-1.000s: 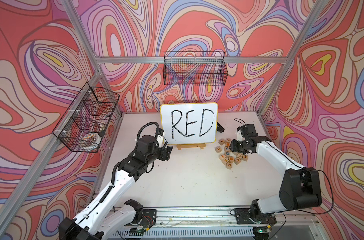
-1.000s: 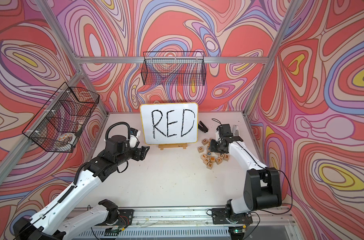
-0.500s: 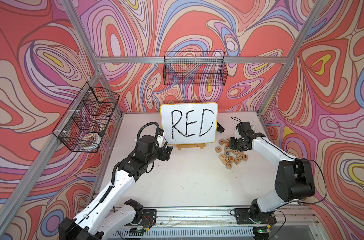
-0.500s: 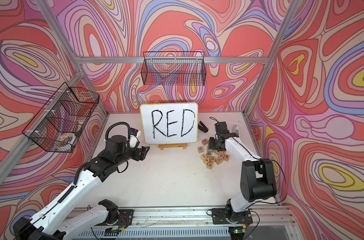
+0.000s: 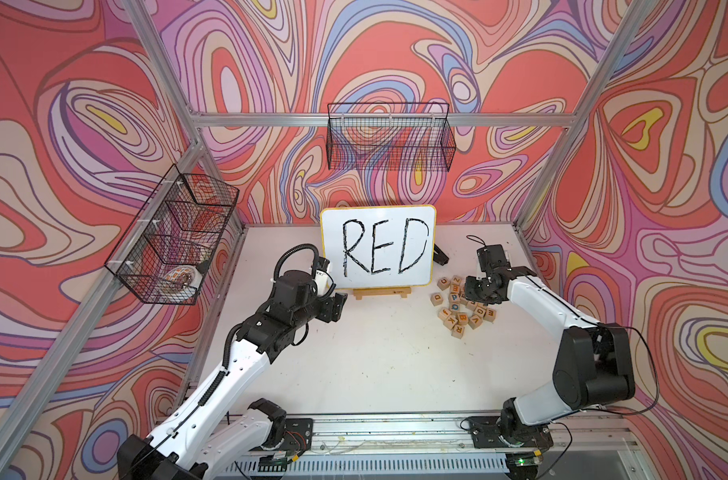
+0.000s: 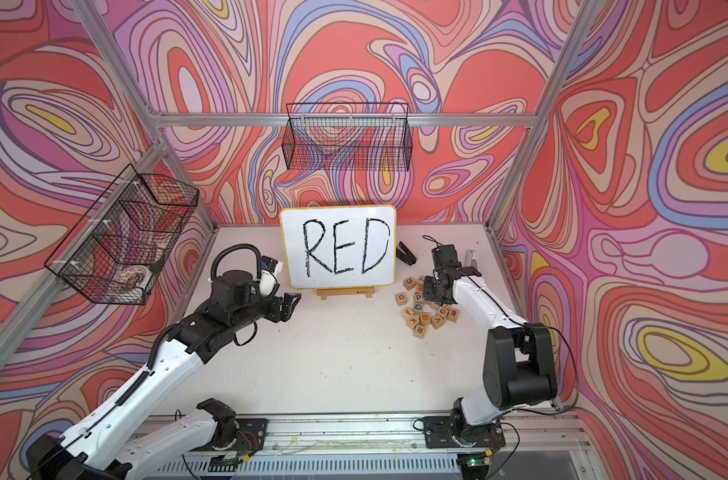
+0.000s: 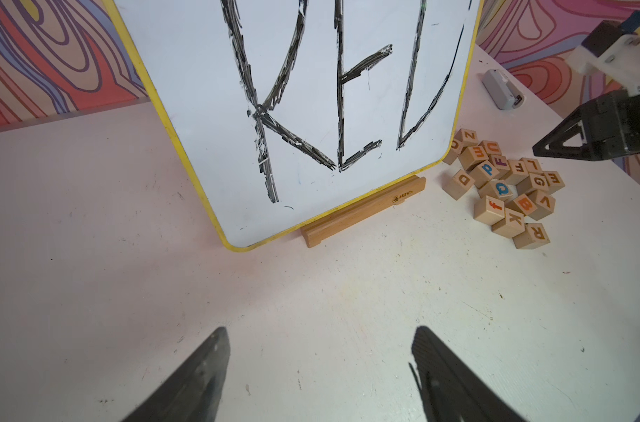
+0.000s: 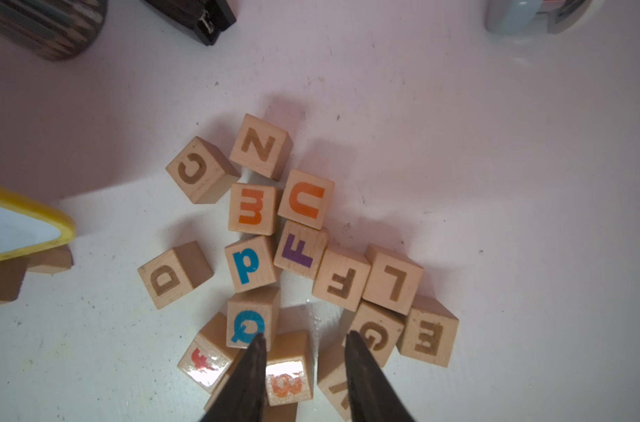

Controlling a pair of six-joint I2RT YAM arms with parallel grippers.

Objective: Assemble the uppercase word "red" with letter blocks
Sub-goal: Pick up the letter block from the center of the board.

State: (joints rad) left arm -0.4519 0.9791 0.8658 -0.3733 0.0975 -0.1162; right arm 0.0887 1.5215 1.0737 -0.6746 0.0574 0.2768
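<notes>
The letter blocks (image 5: 464, 305) lie in a loose pile on the white table, right of the whiteboard, in both top views. The R block (image 7: 532, 235) is at the pile's near edge. The D block (image 8: 174, 274) lies apart on the board side, and the E block (image 8: 428, 336) is on the far-right side. My right gripper (image 8: 304, 338) hovers over the pile, open by a narrow gap, above a B block and gripping nothing. My left gripper (image 7: 320, 330) hangs open and empty over bare table, left of the board's stand.
The whiteboard (image 5: 377, 245) reading RED stands on a wooden stand (image 5: 381, 293) at the back centre. A black clip-like object (image 5: 440, 257) and a small grey device (image 7: 501, 89) lie behind the pile. Wire baskets (image 5: 389, 137) (image 5: 175, 237) hang on the back and left walls.
My right arm has shifted over the block pile and its jaws have narrowed slightly. The left arm and the blocks have not moved.
</notes>
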